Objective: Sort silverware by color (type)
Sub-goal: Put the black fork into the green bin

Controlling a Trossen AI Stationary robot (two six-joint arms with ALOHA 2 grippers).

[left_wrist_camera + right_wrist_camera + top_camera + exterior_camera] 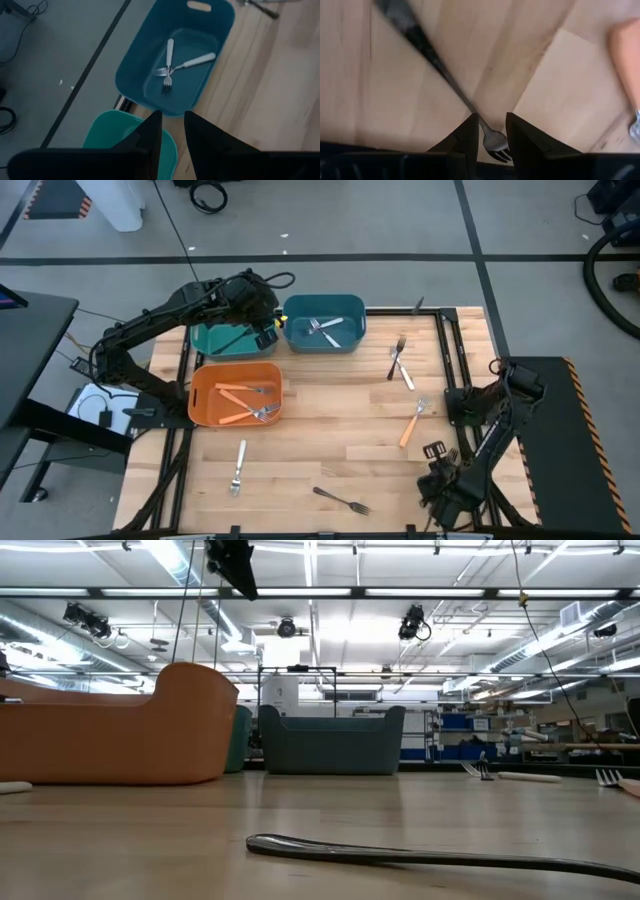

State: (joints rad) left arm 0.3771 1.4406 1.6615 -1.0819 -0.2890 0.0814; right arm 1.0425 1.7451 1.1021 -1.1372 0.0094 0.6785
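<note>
Forks lie flat on the wooden table: a black fork [340, 500] near the near edge, also in the low view [420, 852]; another black fork, in the right wrist view [437, 62]; a silver fork [238, 465]; an orange-handled fork [410, 425]; and a crossed pair [400, 362]. Two pale forks [172, 67] lie in the blue bin [322, 323]. Orange-handled forks [247, 402] lie in the orange bin [203, 395]. My left gripper [265, 322] [172, 125] hovers part open and empty between the green bin [222, 340] and the blue bin. My right gripper [438, 478] [492, 127] is open, near the table's near right corner, above the other black fork's tines.
The three bins stand at the far left of the table. A dark metal frame [443, 350] runs along the table's sides. Bare wood shows in the middle [330, 430]. In the low view the orange bin [110, 730] and the blue bin [330, 740] stand beyond the black fork.
</note>
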